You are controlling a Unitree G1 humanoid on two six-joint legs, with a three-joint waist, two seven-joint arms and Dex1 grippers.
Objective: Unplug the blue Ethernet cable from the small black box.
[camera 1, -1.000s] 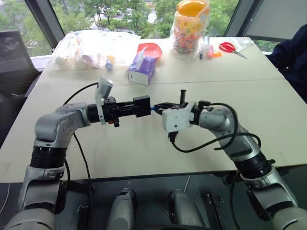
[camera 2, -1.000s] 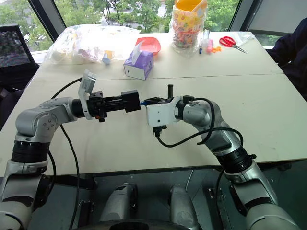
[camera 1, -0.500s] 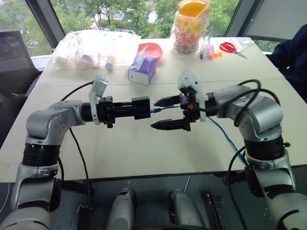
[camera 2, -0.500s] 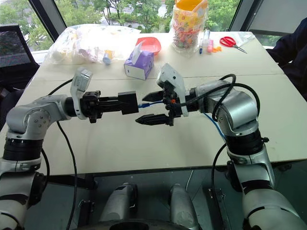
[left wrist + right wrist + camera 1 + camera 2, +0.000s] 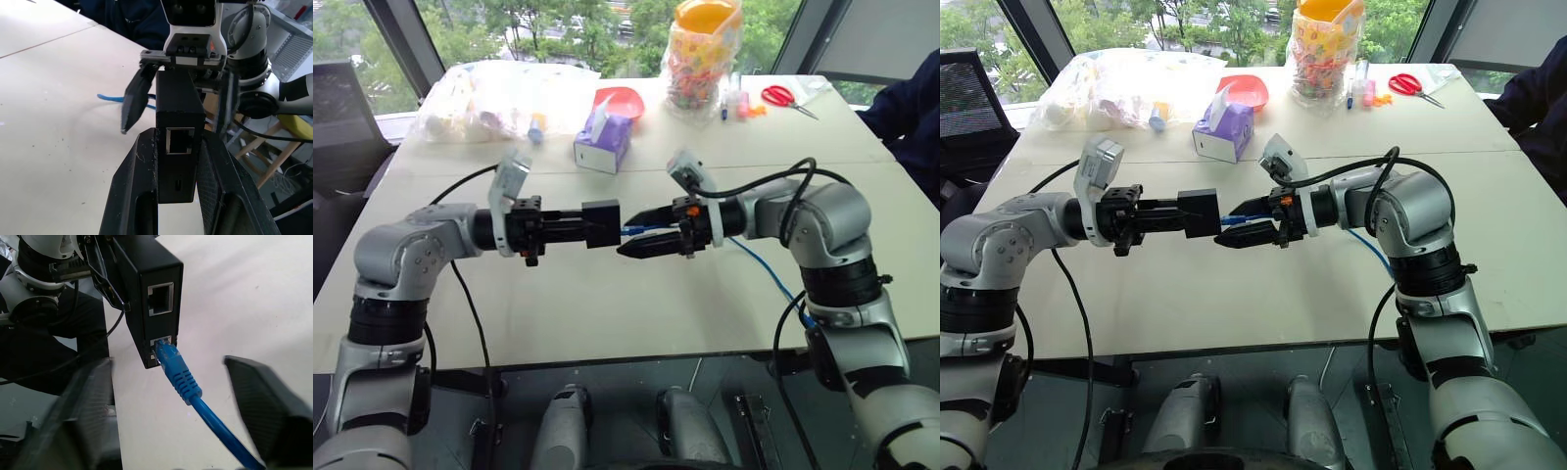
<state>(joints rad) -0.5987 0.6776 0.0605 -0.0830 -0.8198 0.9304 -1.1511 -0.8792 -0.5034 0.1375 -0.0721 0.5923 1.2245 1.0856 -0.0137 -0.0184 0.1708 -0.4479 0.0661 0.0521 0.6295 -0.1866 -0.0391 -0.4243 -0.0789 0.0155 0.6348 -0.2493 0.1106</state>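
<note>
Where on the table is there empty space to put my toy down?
The near part of the table, below the small black box and both arms, is bare. The far edge is crowded: plastic bags, purple tissue box, red bowl, candy jar, scissors.

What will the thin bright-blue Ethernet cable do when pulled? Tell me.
The thin bright-blue Ethernet cable is probably floppy: it trails in a loose curve across the table. Its ribbed boot likely gives grip. Still seated in the small matte-black box, it may resist until its latch releases.
</note>
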